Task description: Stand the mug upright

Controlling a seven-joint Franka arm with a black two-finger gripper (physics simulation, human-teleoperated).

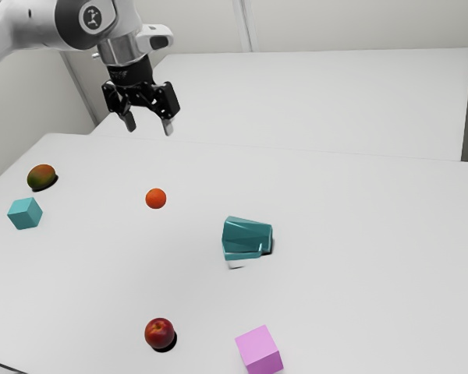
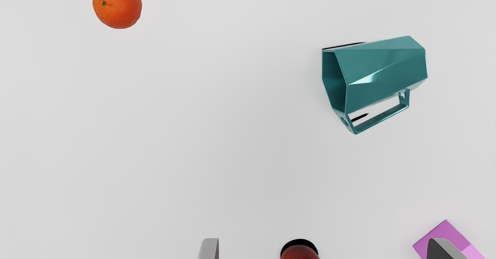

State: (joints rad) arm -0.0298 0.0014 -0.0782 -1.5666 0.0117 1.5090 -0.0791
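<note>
White table [image 1: 359, 234] holds the teal mug [image 2: 381, 71] lying sideways.

V. bright, mostly even light w/ black shadow by apple [image 1: 159, 333] & white glare on mug [image 2: 381, 71].

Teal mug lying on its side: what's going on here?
A grey-and-white robot arm hangs over the pale table with its fingers apart, holding nothing. The faceted teal mug with a looped handle lies on its side, not yet upright or touched by the arm. A round orange fruit, a shiny red apple and a pink cube lie apart from it.
</note>
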